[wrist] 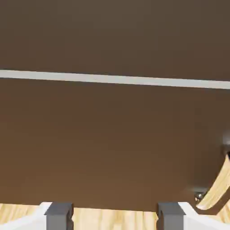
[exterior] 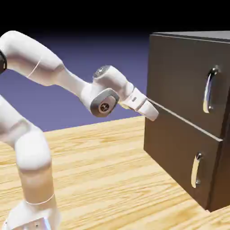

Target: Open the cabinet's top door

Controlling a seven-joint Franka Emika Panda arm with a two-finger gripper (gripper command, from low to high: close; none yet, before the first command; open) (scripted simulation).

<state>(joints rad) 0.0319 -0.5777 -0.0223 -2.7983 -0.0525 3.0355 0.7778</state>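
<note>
The dark brown cabinet (exterior: 188, 117) stands at the exterior view's right, both front panels closed. The top door (exterior: 179, 76) carries a long curved silver handle (exterior: 209, 90) near its right side. My gripper (exterior: 152, 112) is at the cabinet front's left part, level with the seam between the panels and far from that handle. In the hand view my gripper (wrist: 114, 218) is open, with nothing between its grey fingertips (wrist: 58, 214). Brown wood fills that view; the top door (wrist: 112, 36) lies above a pale grey seam (wrist: 112, 79).
The shorter lower panel (exterior: 179, 157) bears a smaller handle (exterior: 196, 170), which shows in the hand view as a curved bar (wrist: 216, 186) at the lower right. The wooden table (exterior: 103, 179) runs under the arm to the cabinet's base.
</note>
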